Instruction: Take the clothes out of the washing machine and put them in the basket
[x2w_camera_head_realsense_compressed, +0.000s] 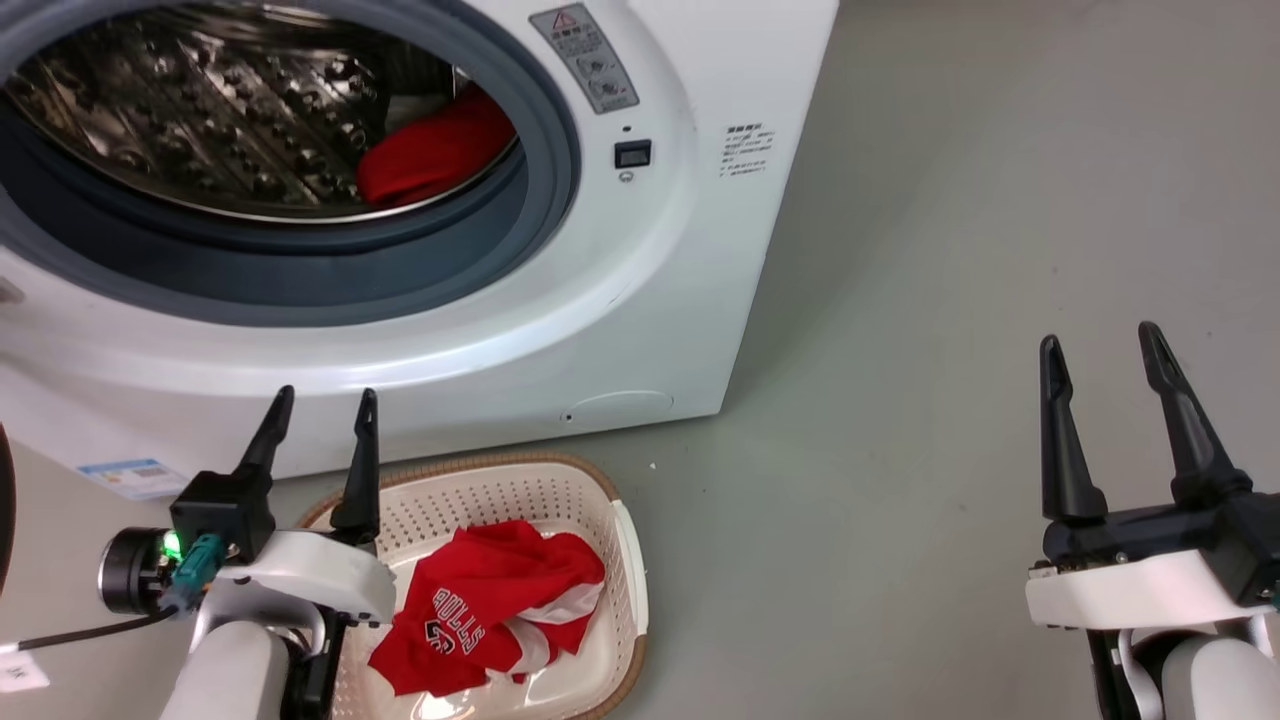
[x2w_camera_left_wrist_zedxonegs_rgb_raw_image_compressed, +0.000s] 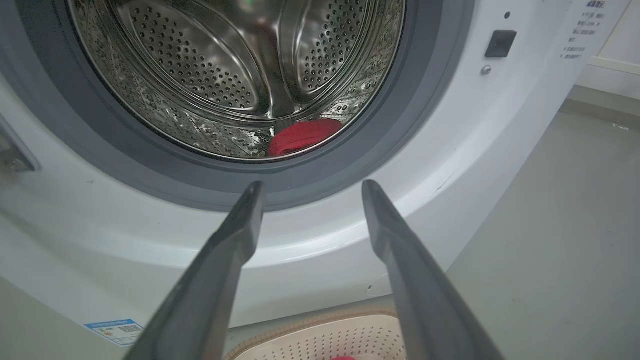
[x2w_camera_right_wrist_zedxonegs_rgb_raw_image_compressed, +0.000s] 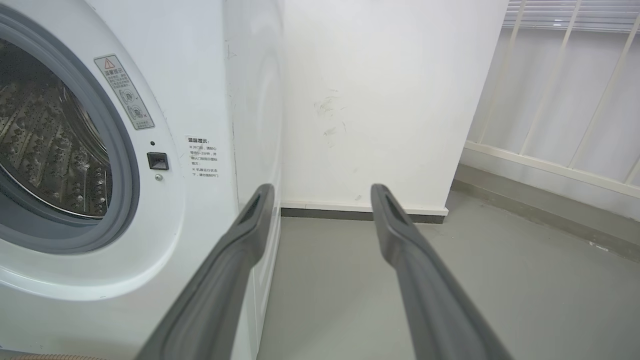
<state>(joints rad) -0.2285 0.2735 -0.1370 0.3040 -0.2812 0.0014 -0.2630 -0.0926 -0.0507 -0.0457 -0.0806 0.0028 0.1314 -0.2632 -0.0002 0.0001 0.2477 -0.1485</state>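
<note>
— Grey floor (x2w_camera_head_realsense_compressed: 950, 250), big white washing machine (x2w_camera_head_realsense_compressed: 650, 300). How are the tools?
— Both point forward. The left tool (x2w_camera_head_realsense_compressed: 327, 394) has its fingers apart. The basket (x2w_camera_head_realsense_compressed: 630, 560) with the red jersey (x2w_camera_head_realsense_compressed: 490, 600) is just under it, and a red cloth (x2w_camera_head_realsense_compressed: 440, 150) lies ahead in the drum (x2w_camera_head_realsense_compressed: 200, 110). The right tool (x2w_camera_head_realsense_compressed: 1098, 338) is apart too.

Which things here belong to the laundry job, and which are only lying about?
Belong to the job:
washing machine
red garment in its drum
basket
red jersey in the basket
left tool, open and empty
right tool, open and empty

Only around:
warning sticker
blue label
white wall
railing
</note>
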